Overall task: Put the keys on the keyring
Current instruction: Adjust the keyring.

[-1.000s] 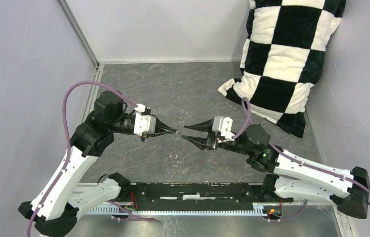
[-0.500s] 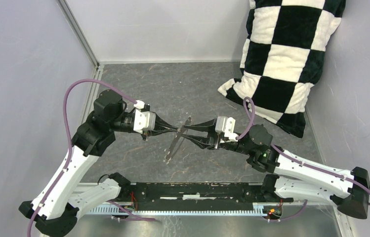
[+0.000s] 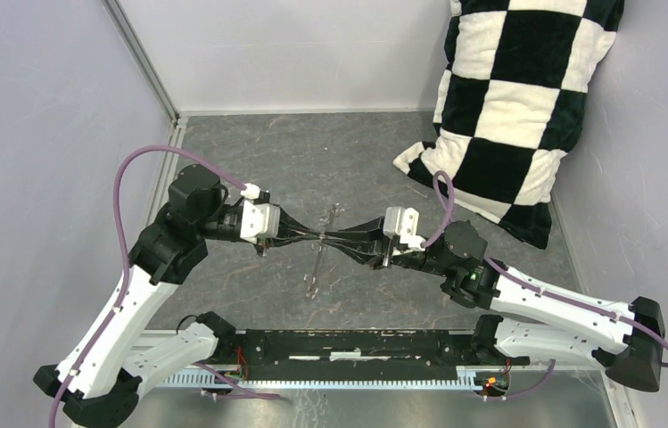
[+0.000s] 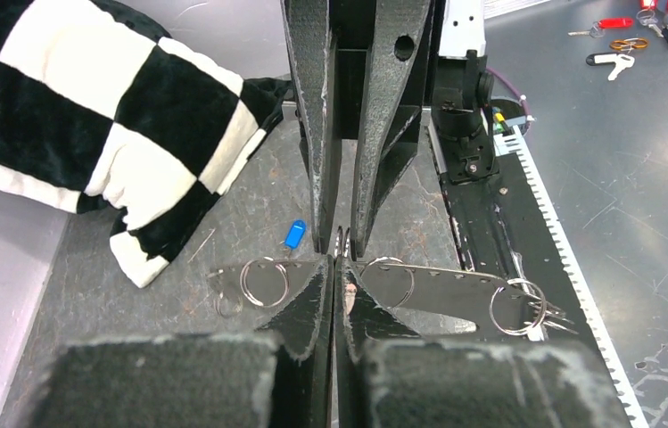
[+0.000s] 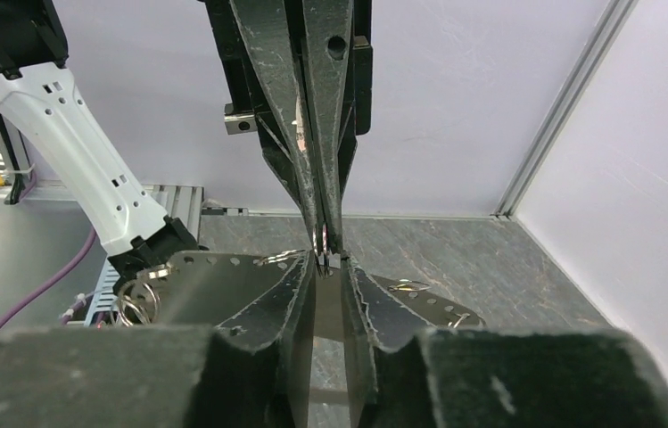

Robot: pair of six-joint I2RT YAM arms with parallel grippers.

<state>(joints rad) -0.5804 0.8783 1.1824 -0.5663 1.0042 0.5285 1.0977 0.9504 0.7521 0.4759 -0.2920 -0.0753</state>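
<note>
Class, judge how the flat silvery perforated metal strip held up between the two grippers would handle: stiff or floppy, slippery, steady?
The flat silvery perforated metal strip is probably stiff: it spans both sides of the left gripper without sagging. Its shiny faces look slippery. The small wire rings hanging from it would likely swing and rattle.

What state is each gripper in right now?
Left gripper: closed, holding the keyring.
Right gripper: jaws a narrow slit apart around the keyring; whether it grips cannot be told.
</note>
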